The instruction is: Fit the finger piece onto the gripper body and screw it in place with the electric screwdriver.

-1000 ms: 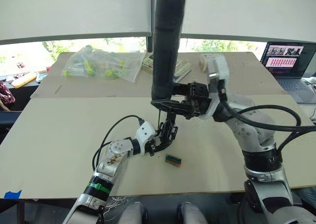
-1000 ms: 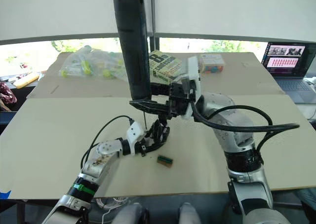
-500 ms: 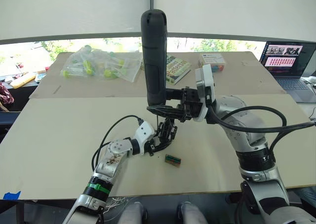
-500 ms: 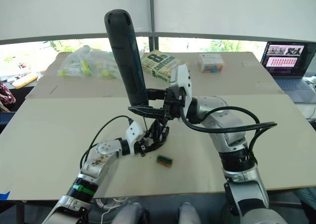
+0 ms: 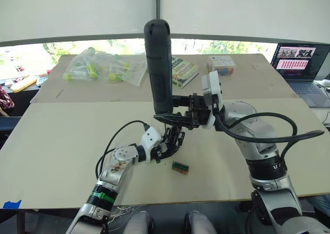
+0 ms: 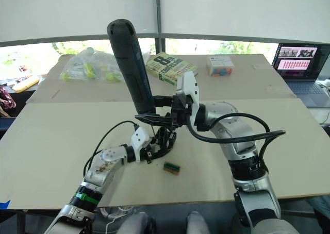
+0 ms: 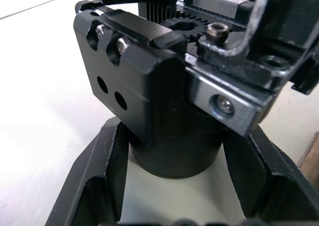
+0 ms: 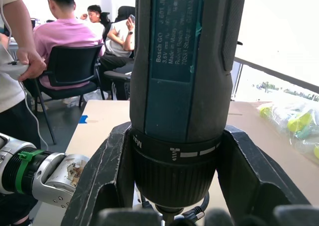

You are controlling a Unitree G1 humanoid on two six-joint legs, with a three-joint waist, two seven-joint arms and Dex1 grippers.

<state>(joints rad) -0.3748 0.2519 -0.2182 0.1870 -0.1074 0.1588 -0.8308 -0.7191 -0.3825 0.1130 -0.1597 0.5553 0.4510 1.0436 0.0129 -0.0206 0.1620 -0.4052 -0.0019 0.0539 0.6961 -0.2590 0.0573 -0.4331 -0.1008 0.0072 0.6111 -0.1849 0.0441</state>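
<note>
A: Where are we? Left gripper [image 5: 172, 141] is clamped around the gripper body [image 7: 169, 96], pinning it on the table [image 5: 62, 141] so it can't spin under torque.

B: Agreed. In the left wrist view both fingers [image 7: 94, 176] hug the round base, screw holes facing up. Right gripper [image 5: 178, 116] is clenched on the electric screwdriver [image 5: 158, 64] low on its collar, wand near upright, bit pointing down over the body.

A: That grip keeps the bit axis steady. Can't tell if the tip is seated in a screw head.

B: Same here. Finger piece: we can't pick it out; judging by the driver position, probably already on the body.

A: Green-and-black block [image 5: 180, 167] sits just beside, untouched. Not in the way.

B: Risk we see: slight wand tilt could cam out.
</note>
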